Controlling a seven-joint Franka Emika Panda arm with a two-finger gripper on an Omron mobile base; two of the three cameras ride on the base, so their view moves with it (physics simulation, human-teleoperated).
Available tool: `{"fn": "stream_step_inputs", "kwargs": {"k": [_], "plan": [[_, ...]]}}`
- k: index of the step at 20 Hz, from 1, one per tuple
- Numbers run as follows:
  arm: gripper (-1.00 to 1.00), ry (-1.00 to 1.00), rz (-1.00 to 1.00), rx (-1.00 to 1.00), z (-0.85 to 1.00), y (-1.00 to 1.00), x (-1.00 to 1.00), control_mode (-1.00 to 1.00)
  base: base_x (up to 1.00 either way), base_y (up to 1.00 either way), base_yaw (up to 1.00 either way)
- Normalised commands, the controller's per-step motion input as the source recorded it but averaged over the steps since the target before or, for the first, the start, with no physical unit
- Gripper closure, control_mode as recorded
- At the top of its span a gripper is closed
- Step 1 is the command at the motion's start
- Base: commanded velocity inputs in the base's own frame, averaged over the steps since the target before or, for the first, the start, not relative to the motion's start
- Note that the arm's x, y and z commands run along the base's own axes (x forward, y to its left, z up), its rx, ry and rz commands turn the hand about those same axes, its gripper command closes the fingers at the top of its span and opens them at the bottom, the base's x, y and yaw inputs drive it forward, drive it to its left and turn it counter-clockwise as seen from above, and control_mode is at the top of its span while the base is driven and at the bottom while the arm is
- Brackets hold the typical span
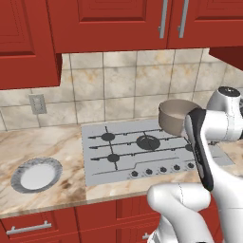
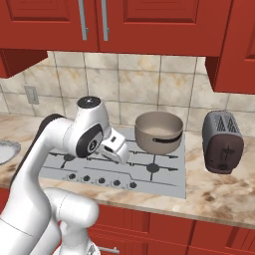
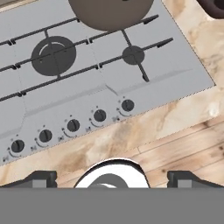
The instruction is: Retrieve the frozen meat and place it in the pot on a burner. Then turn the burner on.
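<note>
The pot (image 1: 178, 115) (image 2: 159, 130) (image 3: 111, 13), round and grey-brown with a pale inside and dark handles, stands on the back right burner of the grey stove (image 1: 137, 163) (image 2: 164, 177) (image 3: 175, 74). My gripper (image 3: 113, 178) hangs over the stove's front edge, open, with nothing between its fingers. The hand view looks down on a row of several dark burner knobs (image 3: 72, 125). In the right base view my hand (image 2: 113, 146) sits left of the pot and apart from it. The frozen meat is out of view.
A dark grey toaster (image 2: 222, 141) stands on the marble counter right of the stove. A round plate (image 1: 36, 174) lies on the counter to the left. Red cabinets hang above, and wooden floor (image 3: 192, 148) shows below the counter edge.
</note>
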Motion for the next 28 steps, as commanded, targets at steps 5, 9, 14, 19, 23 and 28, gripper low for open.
{"fn": "stream_step_inputs", "kwargs": {"k": [5, 9, 14, 19, 23, 28], "plan": [[-1.00, 0.00, 0.06, 0.03, -0.20, 0.17, 0.00, -1.00, 0.00, 0.00, 0.00], [-1.00, 0.13, 0.13, -0.02, -0.15, 0.05, 0.06, -1.00, 0.00, 0.00, 0.00], [-1.00, 0.10, 0.17, -0.08, -0.09, 0.00, 0.16, -1.00, 0.00, 0.00, 0.00], [-1.00, 0.01, 0.16, -0.01, -0.23, -0.02, 0.28, -1.00, 0.00, 0.00, 0.00], [-1.00, -0.01, 0.16, 0.00, -0.41, 0.00, 0.21, -1.00, 0.00, 0.00, 0.00], [-1.00, 0.03, 0.03, 0.00, -0.27, 0.00, 0.08, -1.00, 0.00, 0.00, 0.00]]}}
